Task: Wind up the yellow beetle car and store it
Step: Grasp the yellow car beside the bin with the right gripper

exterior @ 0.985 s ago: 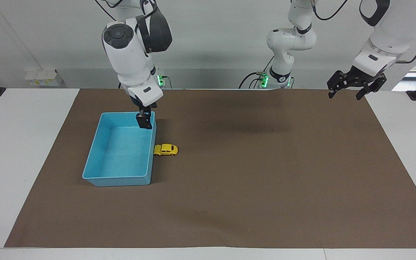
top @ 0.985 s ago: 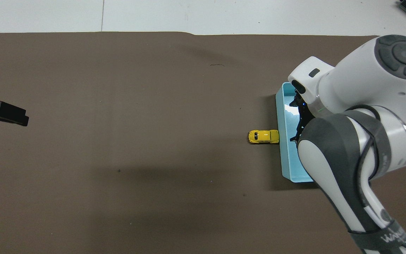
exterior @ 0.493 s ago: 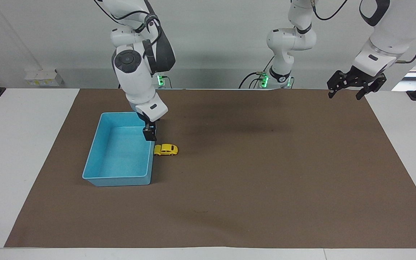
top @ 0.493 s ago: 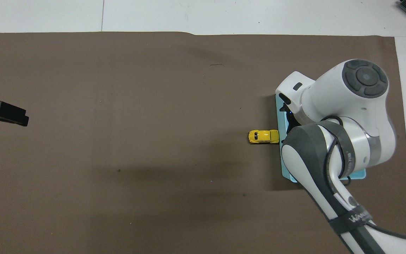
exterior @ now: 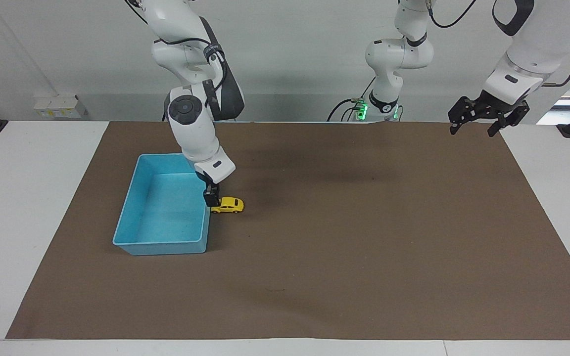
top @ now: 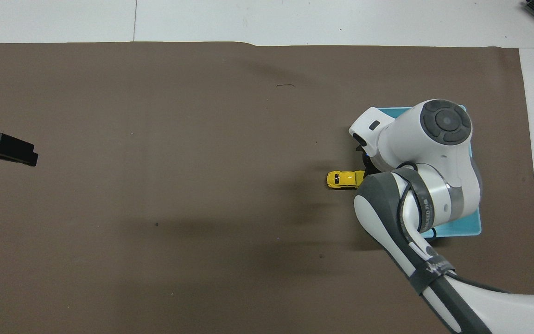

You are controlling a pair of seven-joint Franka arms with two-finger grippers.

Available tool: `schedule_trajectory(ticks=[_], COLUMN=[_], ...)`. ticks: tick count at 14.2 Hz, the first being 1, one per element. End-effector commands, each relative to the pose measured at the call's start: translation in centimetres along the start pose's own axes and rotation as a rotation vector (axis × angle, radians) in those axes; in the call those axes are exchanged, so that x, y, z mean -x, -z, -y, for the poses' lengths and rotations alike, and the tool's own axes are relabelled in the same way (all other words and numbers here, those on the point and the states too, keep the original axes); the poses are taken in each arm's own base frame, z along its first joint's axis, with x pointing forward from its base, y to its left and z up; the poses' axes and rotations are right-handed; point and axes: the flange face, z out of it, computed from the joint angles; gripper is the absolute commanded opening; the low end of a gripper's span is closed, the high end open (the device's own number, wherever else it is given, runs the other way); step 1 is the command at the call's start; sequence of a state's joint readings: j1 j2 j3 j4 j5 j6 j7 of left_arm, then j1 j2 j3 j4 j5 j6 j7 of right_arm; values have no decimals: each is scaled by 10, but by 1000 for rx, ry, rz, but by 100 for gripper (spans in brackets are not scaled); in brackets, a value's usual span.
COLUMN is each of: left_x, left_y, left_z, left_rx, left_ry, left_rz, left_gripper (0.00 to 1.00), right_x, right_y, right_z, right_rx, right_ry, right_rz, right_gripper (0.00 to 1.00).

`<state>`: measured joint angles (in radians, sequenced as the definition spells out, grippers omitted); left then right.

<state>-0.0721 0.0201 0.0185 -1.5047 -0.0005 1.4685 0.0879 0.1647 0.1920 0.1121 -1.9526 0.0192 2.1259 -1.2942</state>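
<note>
While the yellow beetle car sits on the brown mat, touching the outer wall of the light-blue tray at the right arm's end of the table, it looks light, rigid and smooth, so a grip across its flanks seems soundest. From the facing view, the right gripper hangs at the car's tray-side end, its finger spacing not discernible, whereas overhead the wrist hides it. Over the mat's left side, the left gripper waits with fingers spread wide.
</note>
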Motion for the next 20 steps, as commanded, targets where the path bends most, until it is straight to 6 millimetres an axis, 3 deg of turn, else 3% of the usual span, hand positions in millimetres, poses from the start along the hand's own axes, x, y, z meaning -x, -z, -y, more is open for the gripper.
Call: schedule_trajectory(ticks=[1, 7, 10, 13, 14, 16, 17, 20], left_x=[7, 6, 7, 7, 7, 6, 6, 7], left_y=[5, 4, 5, 5, 5, 4, 4, 5], left_z=[1, 1, 1, 1, 1, 1, 1, 1], left_rx=[-9, -9, -9, -9, -9, -9, -9, -9], left_ry=[11, 11, 11, 11, 11, 12, 11, 11], left_rz=[6, 7, 6, 6, 6, 7, 7, 6], left_gripper=[100, 100, 100, 100, 100, 100, 100, 100], right_x=[-6, -10, -14, -21, -26, -26, -25, -25], right_y=[-23, -69, -76, -77, -75, -76, -77, -73], right_z=[0, -6, -4, -1, 1, 3, 4, 2], right_rx=[14, 16, 2, -7, -11, -23, -36, -45], right_ry=[30, 47, 55, 43, 52, 44, 44, 50], right_rz=[5, 14, 22, 25, 28, 32, 36, 52], right_gripper=[100, 100, 99, 84, 69, 15, 0, 0])
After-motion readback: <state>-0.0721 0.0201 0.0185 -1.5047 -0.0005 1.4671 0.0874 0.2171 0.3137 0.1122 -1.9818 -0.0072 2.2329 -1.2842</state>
